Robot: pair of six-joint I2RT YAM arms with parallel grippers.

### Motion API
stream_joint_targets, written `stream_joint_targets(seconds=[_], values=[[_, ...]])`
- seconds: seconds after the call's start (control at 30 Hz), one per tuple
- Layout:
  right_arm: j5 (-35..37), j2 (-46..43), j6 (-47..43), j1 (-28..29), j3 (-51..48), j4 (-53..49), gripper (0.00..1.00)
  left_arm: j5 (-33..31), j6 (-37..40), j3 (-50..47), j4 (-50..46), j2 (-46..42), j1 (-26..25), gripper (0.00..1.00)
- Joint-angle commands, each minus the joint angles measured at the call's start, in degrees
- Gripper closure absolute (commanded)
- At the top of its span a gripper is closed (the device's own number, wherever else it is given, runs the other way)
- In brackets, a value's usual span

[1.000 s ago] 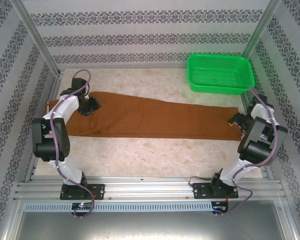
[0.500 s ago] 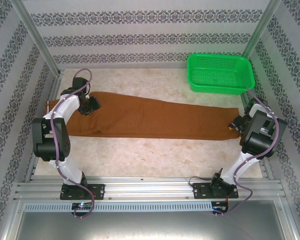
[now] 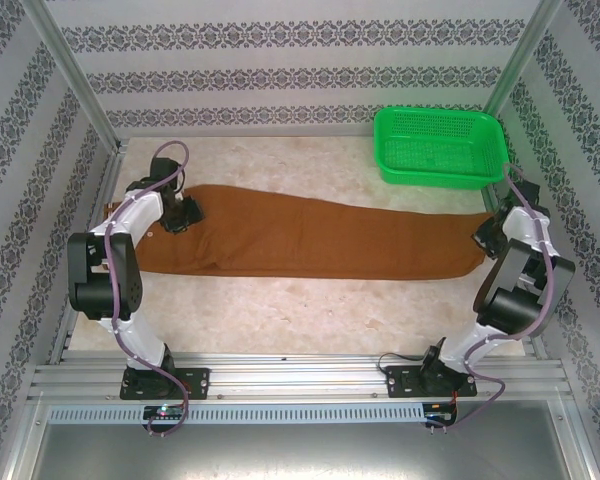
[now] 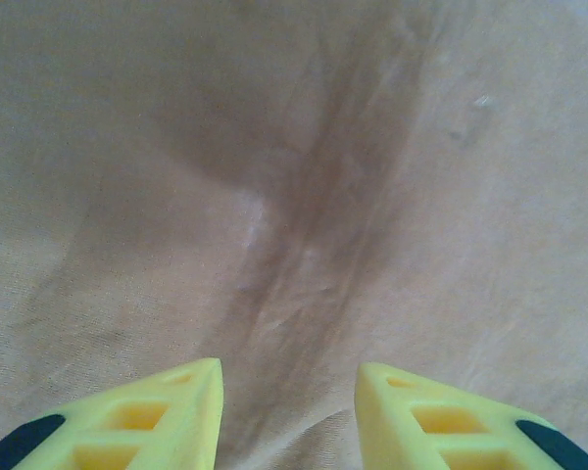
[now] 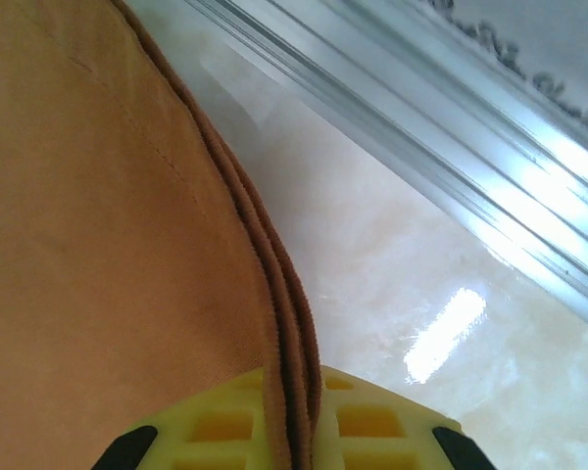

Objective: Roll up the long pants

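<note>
Long pants [image 3: 300, 235]: lie flat and unrolled across the tabletop [image 3: 310, 310], from 9 o'clock to 3 o'clock, just short of the green basket [image 3: 438, 178] at 1 o'clock. Left claw [image 4: 289, 392]: sits low over the wide end at 9 o'clock, fingers spread, gripping nothing. Right claw [image 5: 292, 392]: pinches the hem edge at 3 o'clock, closed on the cloth. Looks like the opening step, securing the leg end. Next calls for lifting that hem and curling it over toward 9 o'clock, tight and even.
</note>
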Motion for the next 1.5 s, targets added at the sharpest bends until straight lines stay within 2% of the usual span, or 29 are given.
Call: stream_joint_targets(seconds=[0.0, 0.17, 0.27, 0.33, 0.43, 0.53, 0.57, 0.63, 0.67, 0.7, 0.73, 0.9, 1.03, 1.1, 1.23, 1.33, 1.47], values=[[2.83, -2.42, 1.52, 9.15, 1.78, 1.66, 1.00, 0.46, -1.21, -1.44, 1.04, 0.57, -1.14, 0.60], [3.03, -5.77, 4.46, 32.88, 4.02, 2.71, 1.00, 1.60, -0.87, -2.45, 1.73, -1.75, -1.10, 0.59], [3.34, -1.58, 5.99, 47.10, 10.30, 1.10, 1.00, 3.43, -0.77, -3.17, 2.73, -2.52, -1.10, 0.59], [1.84, 4.20, 6.22, 55.43, 16.87, -0.64, 1.00, 4.02, -0.76, -3.86, 3.69, -2.87, -1.10, 0.59], [-1.26, 14.64, 5.53, 64.39, 28.30, -3.53, 1.00, 4.51, -0.63, -4.00, 4.44, -3.15, -1.10, 0.59], [-5.25, 24.84, 4.86, 69.73, 40.18, -5.79, 1.00, 4.42, -0.25, -3.45, 4.38, -3.16, -1.10, 0.58], [-7.42, 27.73, 4.97, 70.73, 43.77, -6.62, 0.97, 4.11, -0.24, -3.19, 4.33, -3.17, -1.10, 0.58], [-12.03, 32.72, 5.96, 71.42, 50.26, -8.10, 0.52, 4.52, -0.16, -3.13, 4.99, -3.14, -1.04, 0.57], [-13.35, 33.65, 6.76, 71.00, 51.48, -8.11, 0.41, 4.98, -0.23, -3.12, 5.50, -3.00, -1.10, 0.56], [-13.77, 33.33, 7.21, 70.49, 51.29, -7.27, 0.18, 6.17, -0.20, -3.14, 6.53, -2.74, -1.08, 0.56], [-13.36, 31.83, 7.51, 69.82, 49.71, -6.07, 0.03, 8.38, -0.16, -3.33, 8.01, -2.44, -1.18, 0.55], [-13.33, 19.50, 9.77, 62.03, 32.81, 1.16, 0.02, 15.47, 1.77, -1.49, 11.53, 0.37, -3.65, 0.47], [-12.83, 11.48, 10.40, 55.98, 19.79, 4.41, 0.02, 21.81, 2.60, 1.94, 13.93, 6.05, -6.24, 0.44], [-12.92, 9.24, 10.50, 54.27, 15.80, 5.54, 0.02, 23.05, 2.43, 3.23, 14.74, 8.56, -7.41, 0.44], [-13.20, 8.67, 10.23, 53.13, 12.75, 6.06, 0.02, 20.52, 4.18, 6.55, 13.76, 10.91, -10.04, 0.44], [-13.88, 9.38, 10.22, 53.16, 12.24, 6.82, 0.02, 17.52, 6.33, 12.15, 7.72, 14.92, -11.40, 0.44], [-15.17, 10.82, 10.47, 53.27, 12.44, 7.93, 0.02, 14.29, 7.81, 14.81, 5.08, 17.36, -12.31, 0.45]])
